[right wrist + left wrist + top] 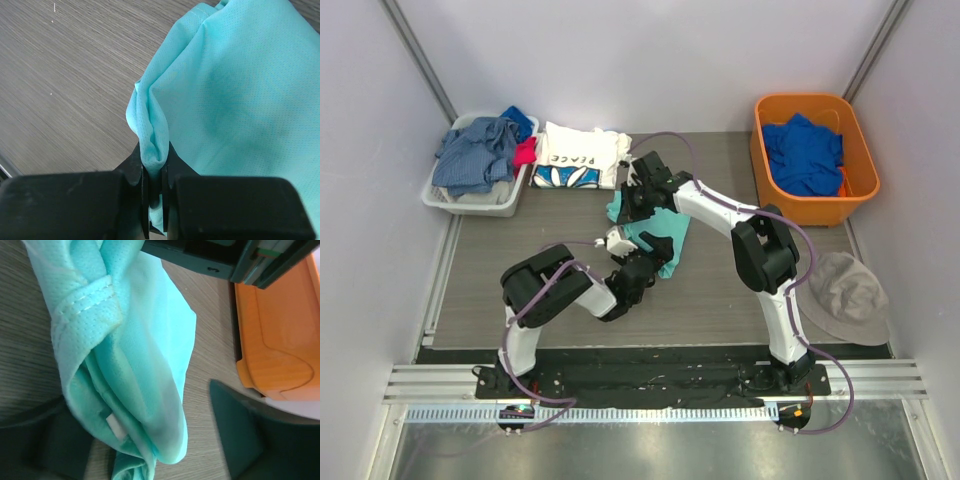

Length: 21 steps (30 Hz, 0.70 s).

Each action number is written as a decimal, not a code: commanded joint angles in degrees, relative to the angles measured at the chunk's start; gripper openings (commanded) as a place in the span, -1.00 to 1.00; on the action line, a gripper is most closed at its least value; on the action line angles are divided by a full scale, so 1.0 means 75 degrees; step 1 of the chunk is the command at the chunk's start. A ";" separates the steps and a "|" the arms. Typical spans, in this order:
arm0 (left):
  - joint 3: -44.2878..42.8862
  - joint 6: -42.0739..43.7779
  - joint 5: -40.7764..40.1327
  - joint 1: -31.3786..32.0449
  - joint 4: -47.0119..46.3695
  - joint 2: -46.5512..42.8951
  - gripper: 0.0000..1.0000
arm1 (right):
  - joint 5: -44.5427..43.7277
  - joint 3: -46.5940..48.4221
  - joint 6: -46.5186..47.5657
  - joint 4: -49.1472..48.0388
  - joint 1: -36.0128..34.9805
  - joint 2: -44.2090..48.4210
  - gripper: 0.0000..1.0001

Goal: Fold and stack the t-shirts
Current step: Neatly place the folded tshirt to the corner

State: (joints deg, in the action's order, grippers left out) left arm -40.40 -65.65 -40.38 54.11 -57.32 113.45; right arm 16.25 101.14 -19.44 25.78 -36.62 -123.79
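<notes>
Right tool [155, 177] clamps mint t-shirt [240, 100]; left tool [145, 432] spread; grey wood-grain table [490, 250], white walls [620, 60].

Likely robot lab cell: white enclosure walls [620, 60], aluminium mounting rail [430, 385], orange bin [800, 212]

A grey wood-grain worktop [710, 300] is enclosed by plain white walls [620, 60] on three sides. Its near edge is bordered by an aluminium rail [430, 385]. Even light is cast.

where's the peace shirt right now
In the top view the white PEACE t-shirt lies folded at the far left of the table, beside the grey basket, beyond the mint t-shirt.
</notes>
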 commanded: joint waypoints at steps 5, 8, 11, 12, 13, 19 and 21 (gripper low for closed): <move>-0.0226 -0.0259 0.0029 -0.0230 0.0225 0.0283 -0.13 | 0.0165 0.0354 -0.0044 -0.0051 -0.0004 0.0462 -0.98; -0.0226 -0.0294 0.0017 -0.0265 0.0236 0.0342 -0.54 | 0.0189 0.0331 -0.0033 -0.0062 0.0008 0.0462 -0.98; -0.0238 -0.0294 0.0005 -0.0277 0.0236 0.0401 -0.61 | 0.0212 0.0307 -0.0033 -0.0062 -0.0004 0.0497 -0.98; -0.0226 -0.0317 0.0005 -0.0265 0.0236 0.0412 -0.69 | 0.0224 0.0296 -0.0033 -0.0062 -0.0004 0.0485 -0.98; -0.0226 -0.0317 0.0005 -0.0265 0.0260 0.0401 -0.77 | 0.0224 0.0307 -0.0021 -0.0062 0.0008 0.0497 -0.98; -0.0133 -0.0294 0.0005 -0.0277 0.0307 0.0319 -1.00 | 0.0154 0.0342 -0.0044 -0.0062 -0.0004 0.0626 -0.43; -0.0062 -0.0259 0.0017 -0.0277 0.0318 0.0272 -1.00 | 0.0084 0.0401 -0.0033 -0.0074 0.0020 0.0707 -0.07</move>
State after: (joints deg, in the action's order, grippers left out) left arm -41.04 -68.36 -39.33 52.36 -55.18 116.14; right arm 16.64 101.16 -19.73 25.80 -36.62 -123.68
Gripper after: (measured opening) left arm 0.078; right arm 0.361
